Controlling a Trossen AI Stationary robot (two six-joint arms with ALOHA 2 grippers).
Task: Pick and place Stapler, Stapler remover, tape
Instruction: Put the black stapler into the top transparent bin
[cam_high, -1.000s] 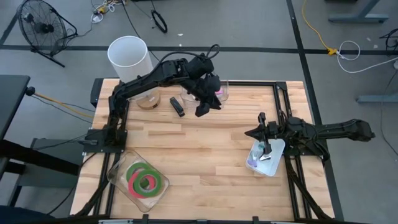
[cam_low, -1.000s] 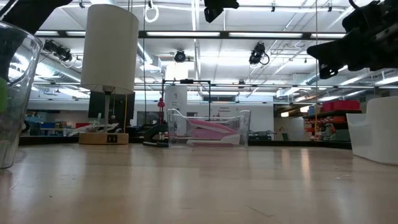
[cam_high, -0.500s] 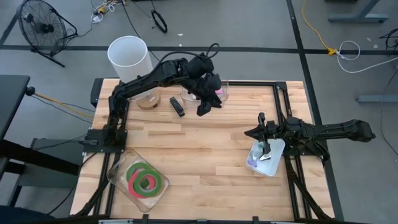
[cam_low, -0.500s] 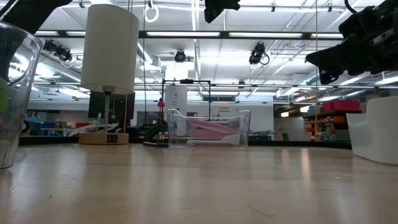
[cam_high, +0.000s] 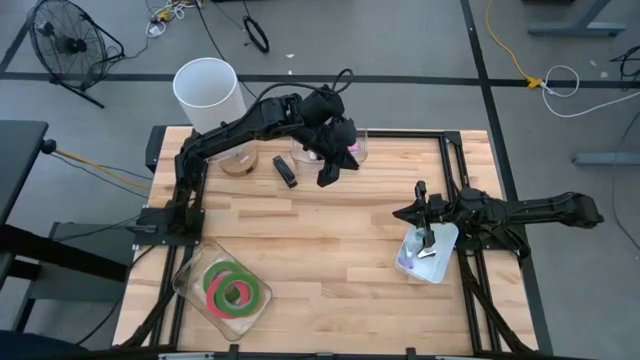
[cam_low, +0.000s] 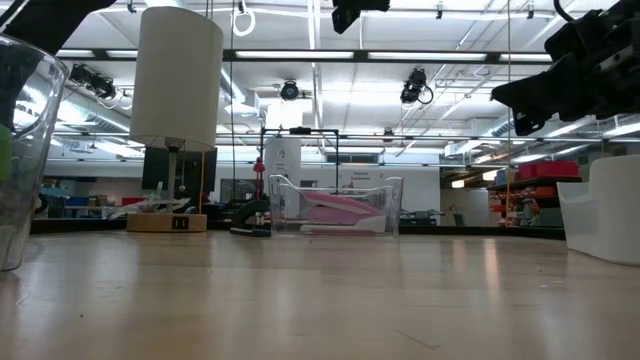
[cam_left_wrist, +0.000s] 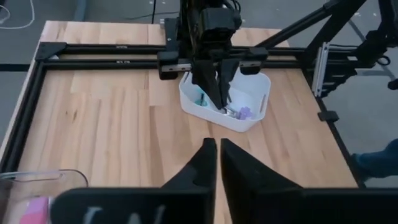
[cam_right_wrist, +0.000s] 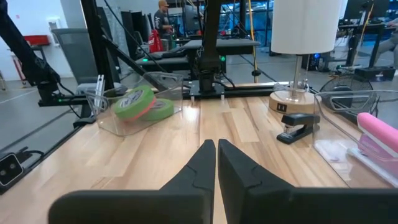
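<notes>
A black stapler (cam_high: 285, 170) lies on the bare wood at the far side. A pink stapler (cam_high: 346, 148) rests in a clear container just to its right. Green and pink-red tape rolls (cam_high: 232, 290) lie flat in a clear tray at the near left corner. Small purple and teal pieces (cam_left_wrist: 244, 113) lie in a white bin (cam_high: 440, 262) at the right; I cannot tell whether they are stapler removers. My left gripper (cam_high: 325, 180) hangs high above the table beside the pink stapler's container, shut and empty. My right gripper (cam_high: 402, 213) points level above the white bin, shut and empty.
A lamp with a white shade (cam_high: 208, 92) and a round wooden base (cam_high: 238, 162) stands at the far left, next to the black stapler. Black rails (cam_high: 455, 160) frame the table. Bare wood (cam_high: 330, 250) spreads across the middle.
</notes>
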